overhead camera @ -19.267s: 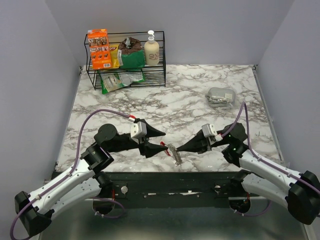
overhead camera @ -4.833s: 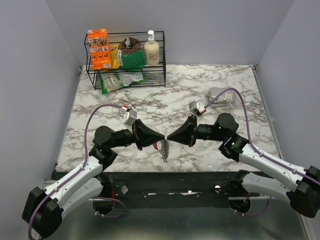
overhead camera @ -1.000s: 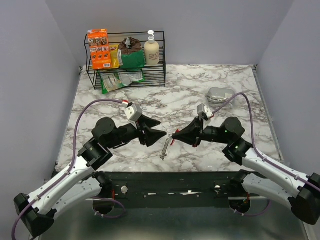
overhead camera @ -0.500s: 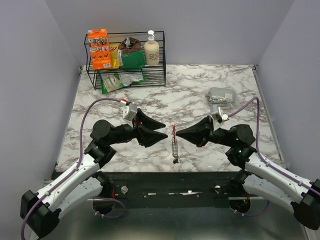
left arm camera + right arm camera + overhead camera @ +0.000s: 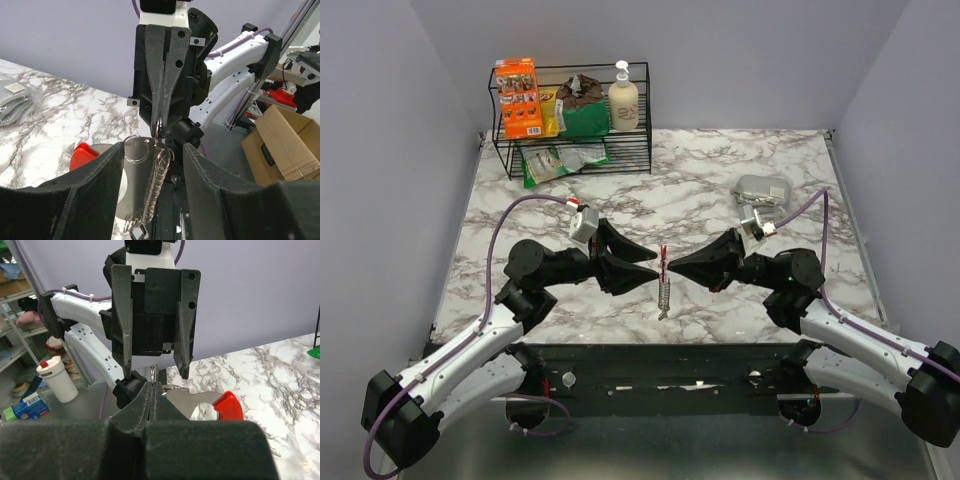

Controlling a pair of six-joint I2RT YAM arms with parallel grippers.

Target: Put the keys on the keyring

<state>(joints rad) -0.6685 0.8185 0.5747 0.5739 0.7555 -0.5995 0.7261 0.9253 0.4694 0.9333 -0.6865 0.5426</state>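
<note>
Red-and-gray keyring (image 5: 663,283) hangs above the marble surface (image 5: 720,200), front centre, between the two arms. Right pincer (image 5: 669,266) is pressed together on its top end, we judge so it dangles free for threading. Left pincer (image 5: 655,268) is spread, its tips just short of it, gripping nothing. Count: one keyring, two pincers. Keys: we can't make out any for sure

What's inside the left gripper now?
The keyring, held by the right gripper, hangs just beyond the tips of the open, empty left gripper. One finger covers part of its red side. Lower end unclear.
</note>
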